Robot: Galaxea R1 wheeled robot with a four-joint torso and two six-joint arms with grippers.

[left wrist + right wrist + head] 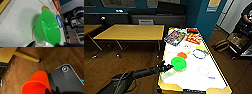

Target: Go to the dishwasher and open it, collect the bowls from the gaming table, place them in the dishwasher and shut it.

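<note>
The left arm [134, 75] reaches in low from the near corner of the gaming table [194, 77], its left gripper [167, 67] open at the rim of the green bowl [178, 63], which stands upright on the white top. An orange bowl [182, 55] and a flat blue ring [199, 53] lie just beyond. The right gripper [49, 90] clamps another orange bowl [36, 83] over the wooden floor [25, 69].
</note>
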